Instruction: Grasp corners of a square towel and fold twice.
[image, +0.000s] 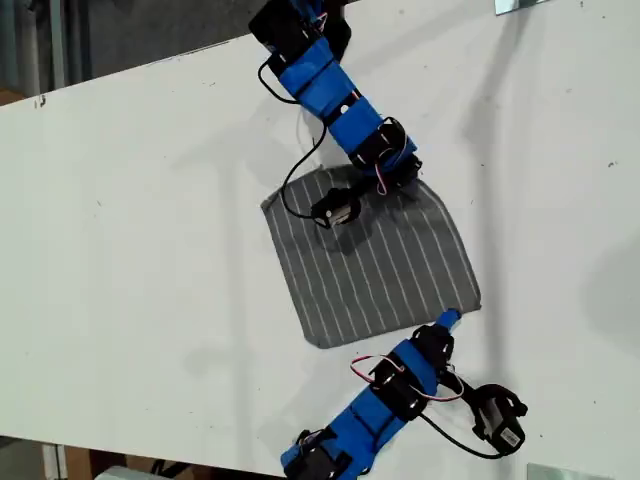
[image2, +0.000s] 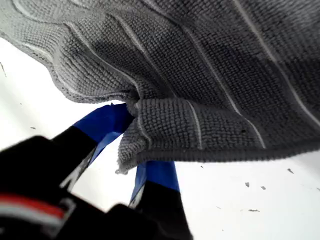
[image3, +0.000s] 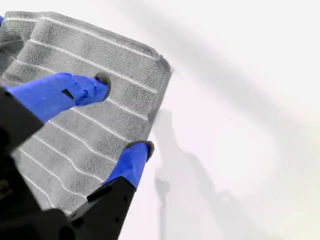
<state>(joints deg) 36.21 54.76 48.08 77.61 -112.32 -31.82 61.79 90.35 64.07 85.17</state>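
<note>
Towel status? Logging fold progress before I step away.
My first gripper shut on towel edge. My second gripper open over towel. No obstruction seen.

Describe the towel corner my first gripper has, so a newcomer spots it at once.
On the white table lies the grey striped towel. Follow its edge nearest the exterior view's bottom to that view's right end: that corner, alone, is bunched in my first gripper.

Grey white-striped towel (image: 385, 265) spread flat, one corner (image2: 131, 150) bunched.
</note>
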